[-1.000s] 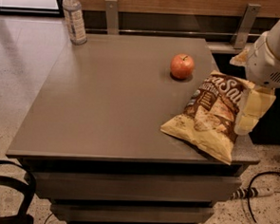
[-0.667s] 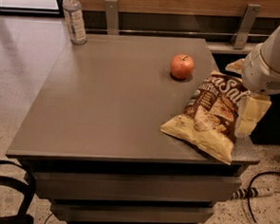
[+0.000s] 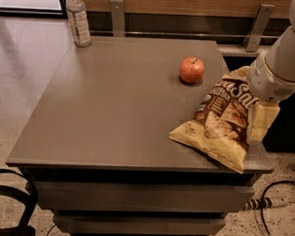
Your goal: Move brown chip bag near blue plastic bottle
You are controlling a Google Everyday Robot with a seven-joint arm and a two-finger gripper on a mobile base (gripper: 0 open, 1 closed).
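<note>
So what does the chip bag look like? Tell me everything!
The brown chip bag is a crinkly yellow-tan packet with a dark brown panel, white lettering and pictures of chips. It looks puffy and unopened. It lies flat on the grey table near the right front corner, with its lowest corner reaching the front edge. The red apple sits just behind it, not touching. The gripper is down at the bag's right edge and seems to touch it.

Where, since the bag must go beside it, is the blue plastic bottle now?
In the camera view, the blue plastic bottle stands upright at the table's far-left corner, across from the brown chip bag and gripper at the right edge.
</note>
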